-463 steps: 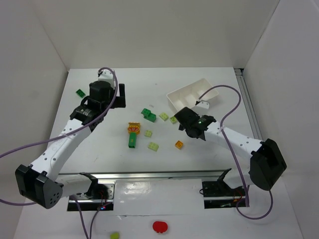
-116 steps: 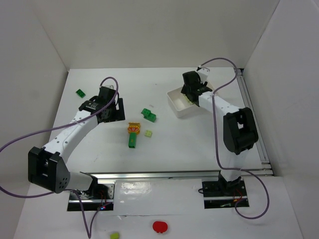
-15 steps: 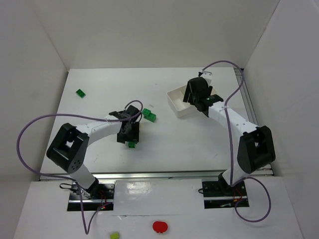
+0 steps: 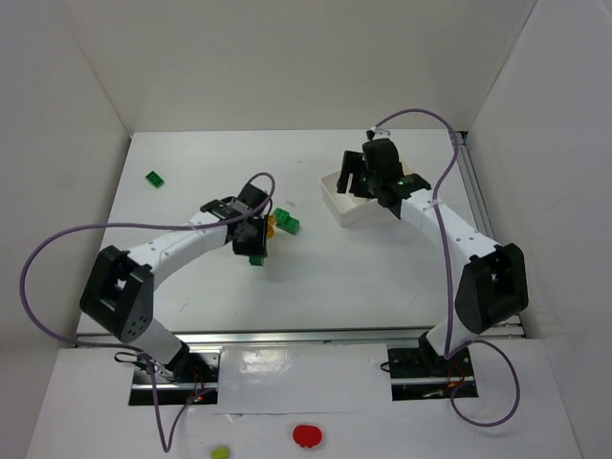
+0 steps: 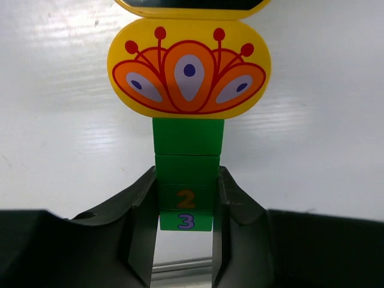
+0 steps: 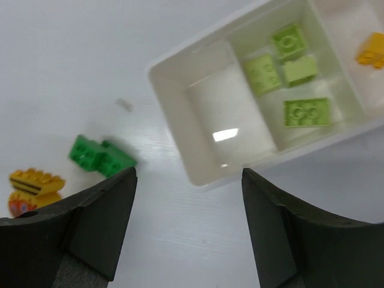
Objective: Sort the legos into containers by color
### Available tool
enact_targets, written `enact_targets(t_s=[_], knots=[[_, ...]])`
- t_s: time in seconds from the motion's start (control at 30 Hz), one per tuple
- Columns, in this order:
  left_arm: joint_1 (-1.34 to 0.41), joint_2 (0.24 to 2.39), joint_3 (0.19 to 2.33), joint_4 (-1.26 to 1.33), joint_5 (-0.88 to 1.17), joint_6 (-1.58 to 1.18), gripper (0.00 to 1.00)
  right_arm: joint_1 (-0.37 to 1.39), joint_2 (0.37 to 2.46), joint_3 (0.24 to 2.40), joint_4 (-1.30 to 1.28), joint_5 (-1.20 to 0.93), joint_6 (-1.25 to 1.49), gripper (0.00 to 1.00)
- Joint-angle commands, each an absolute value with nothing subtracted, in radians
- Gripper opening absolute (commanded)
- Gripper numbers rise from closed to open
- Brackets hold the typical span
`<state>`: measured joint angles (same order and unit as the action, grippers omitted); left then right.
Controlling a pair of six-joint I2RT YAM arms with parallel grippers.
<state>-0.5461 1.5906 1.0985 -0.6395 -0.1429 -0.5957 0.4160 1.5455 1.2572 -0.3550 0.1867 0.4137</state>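
My left hand point(image 5: 186, 207) is clamped on a dark green stacked plastic brick column point(image 5: 188, 144) topped by a yellow flower-printed oval piece point(image 5: 189, 69). Just beyond, a dark green studded brick point(image 6: 101, 156) lies on the white table point(image 6: 90, 60). Farther on, my right hand point(image 6: 187, 180) hangs open above the white divided plastic tray point(image 6: 171, 114), lime bricks point(image 6: 262, 73) in one compartment, an orange brick point(image 6: 372, 51) in the next.

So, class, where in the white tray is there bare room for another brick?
The end compartment nearest the green brick is bare. The next one is crowded with four lime bricks; an orange brick lies beyond them.
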Motion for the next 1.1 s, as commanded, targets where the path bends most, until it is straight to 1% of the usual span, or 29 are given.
enact_targets(t_s=[0.0,0.03,0.07,0.1,0.17,0.37,0.43,0.67,0.83,0.87,0.97,1.0,1.07], knots=[[-0.548,1.453,1.172,-0.669,-0.049,-0.471,0.00,0.377,1.549,1.348,-0.364,-0.108,0.391,0.79],[-0.548,1.433,1.172,-0.669,-0.020,-0.451,0.00,0.377,1.549,1.348,-0.364,-0.235,0.391,0.82],[-0.548,1.387,1.172,-0.641,0.027,-0.422,0.00,0.377,1.563,1.362,-0.341,-0.295,0.409,0.88],[-0.548,1.364,1.160,-0.641,0.044,-0.413,0.00,0.377,1.578,1.362,-0.341,-0.346,0.426,0.88],[-0.548,1.324,1.135,-0.594,0.066,-0.404,0.00,0.388,1.578,1.362,-0.287,-0.488,0.480,0.92],[-0.548,1.263,1.103,-0.545,0.115,-0.403,0.00,0.439,1.621,1.341,-0.154,-0.676,0.581,0.97],[-0.548,1.262,1.103,-0.545,0.124,-0.403,0.00,0.455,1.621,1.341,-0.141,-0.702,0.591,0.99],[-0.548,1.232,1.103,-0.534,0.115,-0.413,0.00,0.474,1.631,1.321,-0.097,-0.750,0.609,0.99],[-0.548,1.213,1.094,-0.534,0.115,-0.413,0.00,0.528,1.709,1.391,-0.147,-0.773,0.583,0.99],[-0.548,1.213,1.094,-0.534,0.115,-0.413,0.00,0.537,1.718,1.391,-0.138,-0.773,0.583,0.98],[-0.548,1.204,1.085,-0.534,0.115,-0.413,0.00,0.565,1.739,1.391,-0.107,-0.784,0.595,0.89],[-0.548,1.195,1.085,-0.534,0.115,-0.413,0.00,0.577,1.752,1.381,-0.085,-0.784,0.604,0.85],[-0.548,1.195,1.075,-0.534,0.115,-0.413,0.00,0.586,1.752,1.365,-0.049,-0.770,0.638,0.68]])
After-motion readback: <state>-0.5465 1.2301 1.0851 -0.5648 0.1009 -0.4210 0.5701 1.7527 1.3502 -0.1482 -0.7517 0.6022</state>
